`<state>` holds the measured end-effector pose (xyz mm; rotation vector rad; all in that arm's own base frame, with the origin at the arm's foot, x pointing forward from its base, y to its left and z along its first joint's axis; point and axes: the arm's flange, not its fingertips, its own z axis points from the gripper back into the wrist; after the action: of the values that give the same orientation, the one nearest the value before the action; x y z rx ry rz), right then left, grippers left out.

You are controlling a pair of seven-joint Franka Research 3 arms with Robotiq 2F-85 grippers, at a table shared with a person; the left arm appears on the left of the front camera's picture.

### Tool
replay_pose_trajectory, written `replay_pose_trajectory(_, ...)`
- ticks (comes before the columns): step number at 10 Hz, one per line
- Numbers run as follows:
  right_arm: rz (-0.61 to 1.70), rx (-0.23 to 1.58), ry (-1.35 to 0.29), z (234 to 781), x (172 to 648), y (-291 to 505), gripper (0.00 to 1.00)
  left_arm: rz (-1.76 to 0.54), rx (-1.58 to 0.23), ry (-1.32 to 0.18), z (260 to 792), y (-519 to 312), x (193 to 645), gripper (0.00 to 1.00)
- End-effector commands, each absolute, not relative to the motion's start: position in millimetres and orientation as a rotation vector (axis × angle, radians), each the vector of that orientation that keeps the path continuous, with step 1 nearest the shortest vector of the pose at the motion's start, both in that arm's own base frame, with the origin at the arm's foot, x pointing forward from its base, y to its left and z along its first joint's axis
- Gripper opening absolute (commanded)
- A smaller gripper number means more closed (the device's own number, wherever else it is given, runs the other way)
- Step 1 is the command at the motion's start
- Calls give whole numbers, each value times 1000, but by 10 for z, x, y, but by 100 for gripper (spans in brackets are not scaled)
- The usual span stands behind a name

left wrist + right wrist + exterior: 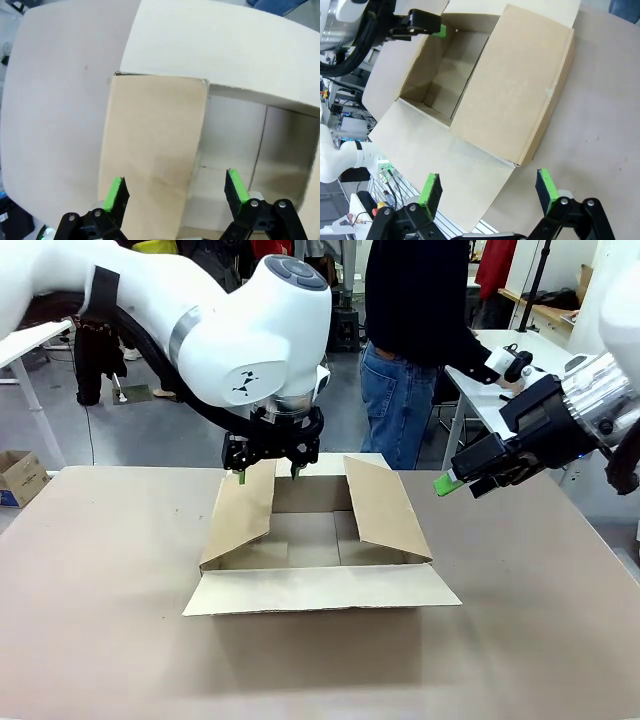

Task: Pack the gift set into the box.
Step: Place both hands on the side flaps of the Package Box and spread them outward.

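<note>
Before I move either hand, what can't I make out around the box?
Front view: left strip of the box floor, hidden behind the raised left flap.
Right wrist view: floor under the inward-leaning right flap.
Front view: whether the left hand touches the left flap; too small.
Left wrist view: box's right side, cut off by the edge.

Raised flaps [385, 508] hide part of the box [320, 590] floor; the top edge cuts off the person [415, 340].

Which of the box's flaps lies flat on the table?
None; the near flap, on the robot's side, sticks out above the table; the left flap and right flap slant upward.
</note>
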<state>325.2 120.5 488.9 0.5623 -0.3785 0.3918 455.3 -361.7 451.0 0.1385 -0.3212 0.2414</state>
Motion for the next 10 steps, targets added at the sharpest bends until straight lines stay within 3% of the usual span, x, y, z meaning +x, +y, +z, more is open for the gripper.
replay_pose_trajectory(1,388,570,-380,4899,3252,1215,100,250,208,-303,4433,-3616,4672,100)
replay_pose_trajectory(7,388,570,-380,4899,3252,1215,100,218,318,-298,4254,-3627,4653,100)
replay_pose_trajectory(10,388,570,-380,4899,3252,1215,100,146,239,-251,4389,-3438,4580,100)
